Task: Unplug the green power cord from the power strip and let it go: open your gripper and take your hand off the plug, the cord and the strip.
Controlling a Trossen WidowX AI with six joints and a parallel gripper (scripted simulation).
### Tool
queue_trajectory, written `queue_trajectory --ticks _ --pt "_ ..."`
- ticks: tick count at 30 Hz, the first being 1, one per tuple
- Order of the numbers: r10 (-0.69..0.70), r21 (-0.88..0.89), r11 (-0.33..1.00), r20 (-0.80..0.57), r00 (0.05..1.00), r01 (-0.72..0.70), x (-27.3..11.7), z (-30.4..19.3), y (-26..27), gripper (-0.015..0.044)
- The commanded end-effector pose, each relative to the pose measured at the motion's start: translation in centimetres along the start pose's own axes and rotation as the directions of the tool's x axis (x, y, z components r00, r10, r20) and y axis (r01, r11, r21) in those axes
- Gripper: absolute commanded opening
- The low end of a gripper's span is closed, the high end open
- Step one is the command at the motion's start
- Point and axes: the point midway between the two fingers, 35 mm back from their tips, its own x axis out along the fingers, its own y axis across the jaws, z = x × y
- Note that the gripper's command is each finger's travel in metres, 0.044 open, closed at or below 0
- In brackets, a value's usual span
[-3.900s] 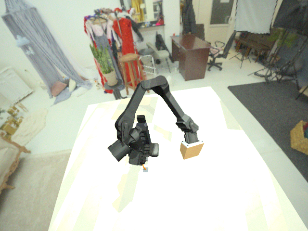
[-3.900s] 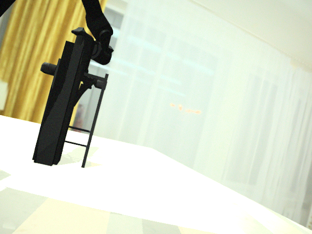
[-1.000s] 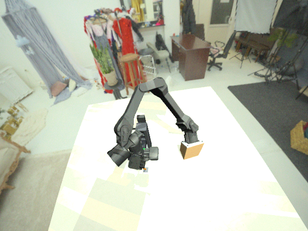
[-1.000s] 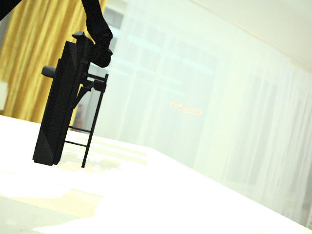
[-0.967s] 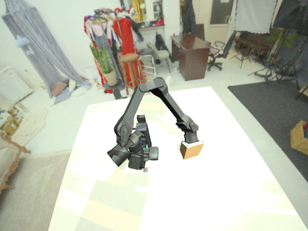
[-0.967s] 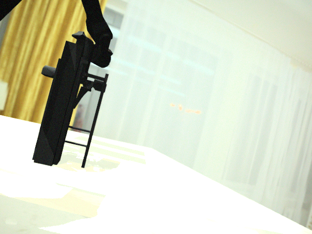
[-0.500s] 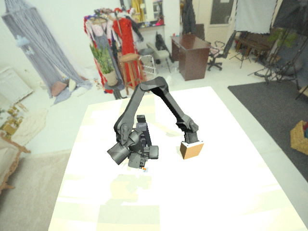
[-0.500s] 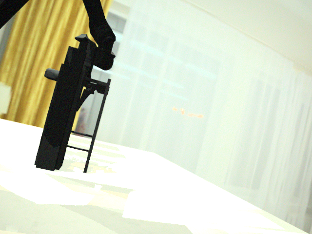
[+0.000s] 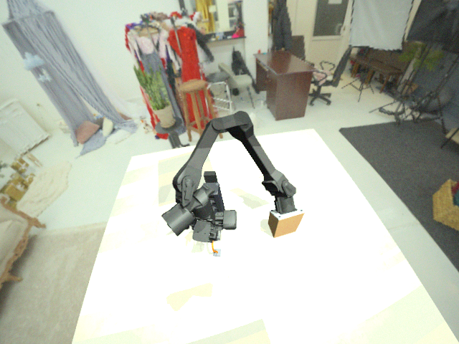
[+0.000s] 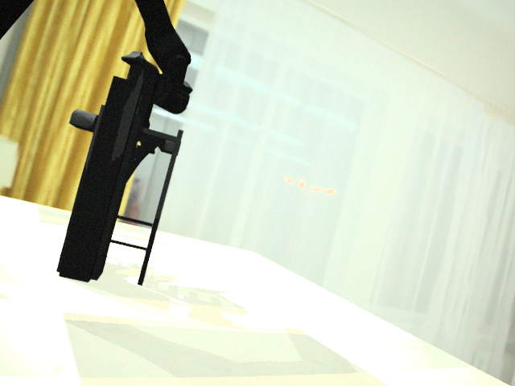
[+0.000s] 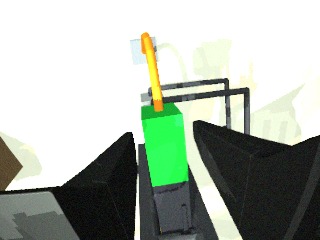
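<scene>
The green plug (image 11: 166, 145) is a bright green block in the wrist view. An orange-yellow cord (image 11: 154, 75) (image 9: 213, 246) runs from its end to a small pale blue square (image 11: 136, 52) (image 9: 216, 253). The dark power strip (image 11: 146, 215) (image 10: 91, 199) stands upright; a dark grey block joins the plug's other end, over the strip. Whether the plug is seated cannot be told. My gripper (image 11: 163, 134) is open, one finger on each side of the green plug, with a gap on both sides. In the top and exterior views the plug is hidden.
A thin black frame (image 11: 247, 115) (image 10: 160, 203) with two crossbars stands beside the strip, close to the right finger in the wrist view. The arm's brown base block (image 9: 287, 225) (image 11: 7, 162) stands on the white table (image 9: 315, 281).
</scene>
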Motion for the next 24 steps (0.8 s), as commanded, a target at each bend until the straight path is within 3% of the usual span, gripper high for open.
queue_trajectory --ticks 1,18,21,24 --pt "-0.004 -0.002 1.000 -0.002 1.000 0.004 -0.1 -0.8 0.0 0.0160" --pt "-0.004 -0.002 1.000 -0.002 1.000 0.004 1.1 -1.2 0.0 0.0160" --pt "-0.001 0.001 1.000 0.000 1.000 0.001 0.9 -1.1 0.1 0.0081" --pt "-0.001 0.001 1.000 0.000 1.000 0.001 0.9 -1.1 0.1 0.0061"
